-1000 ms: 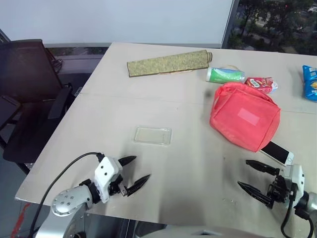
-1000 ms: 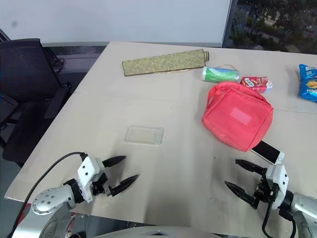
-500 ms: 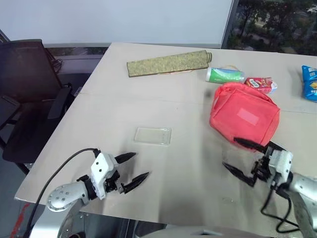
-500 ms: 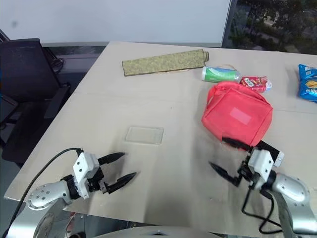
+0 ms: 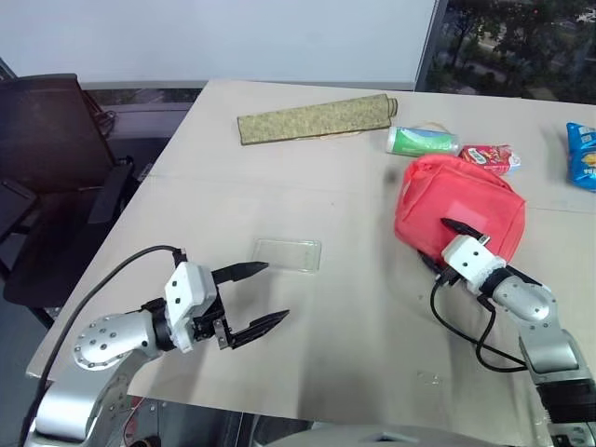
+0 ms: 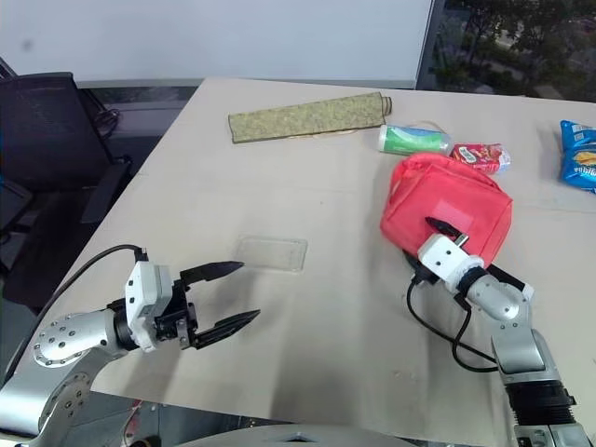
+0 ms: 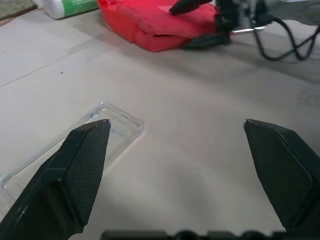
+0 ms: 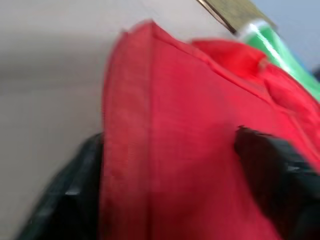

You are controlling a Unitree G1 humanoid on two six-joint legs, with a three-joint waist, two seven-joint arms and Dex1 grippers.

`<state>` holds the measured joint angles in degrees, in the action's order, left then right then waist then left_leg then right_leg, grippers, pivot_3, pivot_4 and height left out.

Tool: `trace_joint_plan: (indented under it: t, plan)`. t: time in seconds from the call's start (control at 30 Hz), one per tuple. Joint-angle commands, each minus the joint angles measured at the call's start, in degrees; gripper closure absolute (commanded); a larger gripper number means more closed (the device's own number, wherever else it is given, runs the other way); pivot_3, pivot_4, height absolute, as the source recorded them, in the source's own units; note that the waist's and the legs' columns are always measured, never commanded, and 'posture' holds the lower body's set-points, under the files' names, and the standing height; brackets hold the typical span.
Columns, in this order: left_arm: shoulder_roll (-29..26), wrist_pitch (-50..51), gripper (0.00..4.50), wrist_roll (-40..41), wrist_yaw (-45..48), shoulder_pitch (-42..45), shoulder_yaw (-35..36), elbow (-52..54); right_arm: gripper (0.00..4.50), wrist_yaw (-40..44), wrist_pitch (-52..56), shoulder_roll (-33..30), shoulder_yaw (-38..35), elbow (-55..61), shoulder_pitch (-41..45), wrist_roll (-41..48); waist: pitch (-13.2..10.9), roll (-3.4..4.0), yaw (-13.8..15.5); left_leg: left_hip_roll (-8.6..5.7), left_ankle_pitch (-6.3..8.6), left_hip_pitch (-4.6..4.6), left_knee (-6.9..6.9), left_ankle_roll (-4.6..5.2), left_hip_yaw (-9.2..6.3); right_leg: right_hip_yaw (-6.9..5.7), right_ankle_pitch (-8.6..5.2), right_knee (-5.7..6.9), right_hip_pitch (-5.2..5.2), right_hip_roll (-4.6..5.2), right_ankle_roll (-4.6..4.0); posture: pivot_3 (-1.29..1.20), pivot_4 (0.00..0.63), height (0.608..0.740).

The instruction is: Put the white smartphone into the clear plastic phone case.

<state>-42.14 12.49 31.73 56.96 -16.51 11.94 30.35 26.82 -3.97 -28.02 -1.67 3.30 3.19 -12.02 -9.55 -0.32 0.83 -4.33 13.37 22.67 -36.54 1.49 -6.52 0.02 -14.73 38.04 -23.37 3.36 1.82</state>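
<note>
The clear plastic phone case (image 5: 287, 253) lies flat on the beige table (image 5: 233, 196), and also shows in the left wrist view (image 7: 75, 145). My left gripper (image 5: 275, 291) hovers open just short of it, one fingertip (image 7: 85, 160) over the case's near end. My right gripper (image 5: 438, 245) is at the near edge of the red pouch (image 5: 475, 209). Its two fingers stand apart, one above and one below that edge, with the red fabric (image 8: 175, 125) between them. I cannot tell whether they press on it. The white smartphone is partly hidden behind my right arm.
At the table's far side lie a rolled olive mat (image 5: 317, 118), a green-and-white tube (image 5: 424, 141), a red snack packet (image 5: 491, 158) and a blue packet (image 5: 583, 154). A black office chair (image 5: 56, 168) stands off the table's left edge. Open tabletop separates case and pouch.
My right gripper swung forward and rolled onto the pouch's near edge, its fingers narrowing; the arm now covers part of the phone. My left gripper rose a little toward the case.
</note>
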Motion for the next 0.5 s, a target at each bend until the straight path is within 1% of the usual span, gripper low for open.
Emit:
trace_joint_plan:
  t: [0.03, 0.13, 0.17, 0.2, 0.33, 0.5]
  plan:
    - [-0.4, 0.2, 0.0, 1.4, -0.1, 0.3, 1.5, 2.4, 2.53, -4.3, 0.6, -0.5, -1.9, 0.1, 1.0, -1.4, 0.0, 0.0, 0.0, 0.0, 0.0, 0.0, 0.0, 0.0, 0.0, 0.0, 0.0, 0.0, 0.0, 0.0, 0.0, 0.0, 0.15, 0.74]
    - [-0.2, 0.4, 0.0, 1.7, 0.0, 0.4, 1.4, 2.6, 4.04, -6.1, 0.1, -0.5, -1.7, 0.0, 1.6, -1.7, 0.0, 0.0, -0.1, 0.01, 0.0, -0.01, -0.01, 0.01, 0.03, 0.03, 0.02, 0.0, 0.0, -0.02, -0.01, 0.0, 0.15, 0.74]
    - [-0.1, 0.4, 0.0, 1.8, 0.1, 0.5, 1.4, 2.6, 4.37, -6.5, -0.4, -0.5, -1.7, 0.2, 1.7, -1.7, 0.0, 0.0, -0.1, 0.01, 0.0, -0.01, -0.02, 0.01, 0.04, 0.03, 0.02, 0.0, 0.0, -0.02, -0.01, 0.0, 0.15, 0.74]
    - [0.2, 0.3, 0.0, 2.0, -0.1, 0.6, 1.5, 2.5, 4.44, -7.1, -1.0, -0.6, -1.7, 0.3, 1.9, -1.7, 0.0, 0.0, -0.1, 0.02, 0.0, -0.02, -0.02, 0.01, 0.05, 0.05, 0.03, 0.01, 0.0, -0.04, -0.01, 0.0, 0.15, 0.74]
    - [1.5, 0.7, 0.0, 3.6, -1.4, 2.3, 1.3, 3.0, 4.44, -10.4, -4.2, -0.6, -2.8, -0.6, 3.5, -1.6, 0.0, 0.0, -0.1, 0.1, 0.0, -0.03, -0.03, 0.01, 0.1, 0.1, 0.06, 0.01, 0.0, -0.12, -0.03, 0.0, 0.15, 0.74]
    - [2.9, 2.8, 0.0, 8.2, -3.7, 6.5, 1.5, 4.8, 4.44, -16.0, -8.5, -1.1, -5.3, -1.9, 6.3, -1.9, 0.0, 0.0, -0.1, 0.35, -0.02, -0.04, -0.17, -0.02, 0.32, 0.23, 0.27, 0.0, 0.0, -0.33, -0.09, 0.0, 0.15, 0.74]
